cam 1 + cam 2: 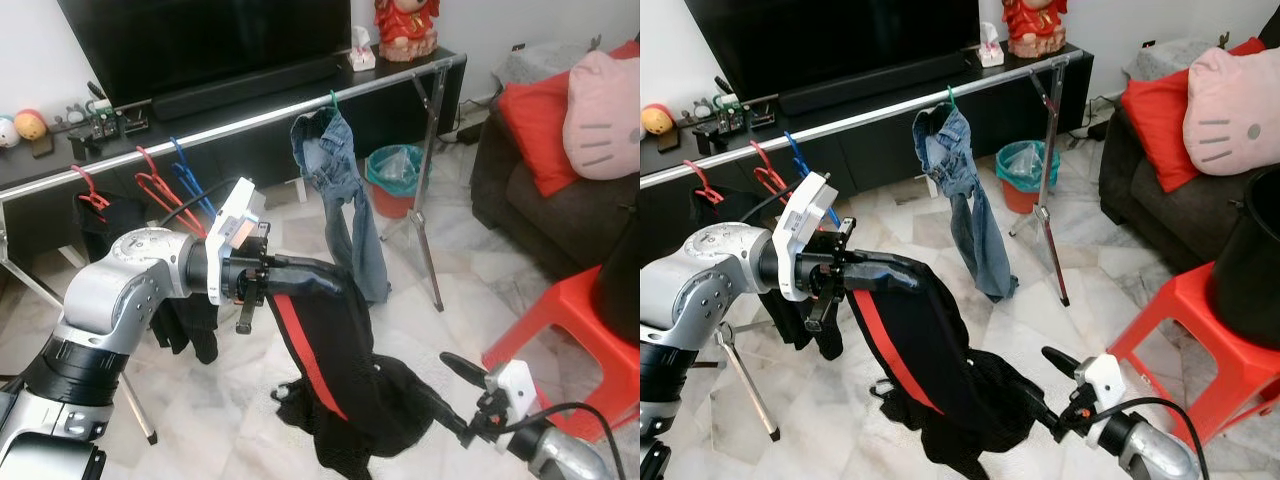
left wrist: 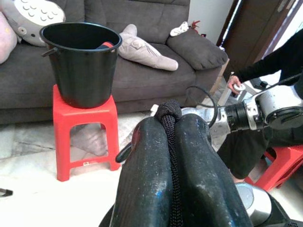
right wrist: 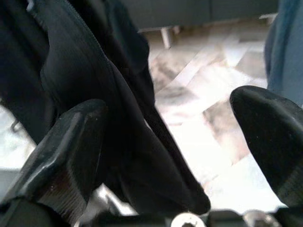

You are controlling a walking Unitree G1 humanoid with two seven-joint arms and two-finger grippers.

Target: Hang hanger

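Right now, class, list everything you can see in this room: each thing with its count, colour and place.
Black garment with red stripe: one, draped from left gripper
Metal clothes rail: one, silver, before the TV cabinet
Denim jeans: one, blue, hanging on the rail
Plastic hangers: red and blue, on the rail
Waste bin: one, red, by the cabinet
Plastic stool: red, bearing black bucket
Sofa: grey, with cushions
Left gripper: shut on the garment
Right gripper: open, beside the garment
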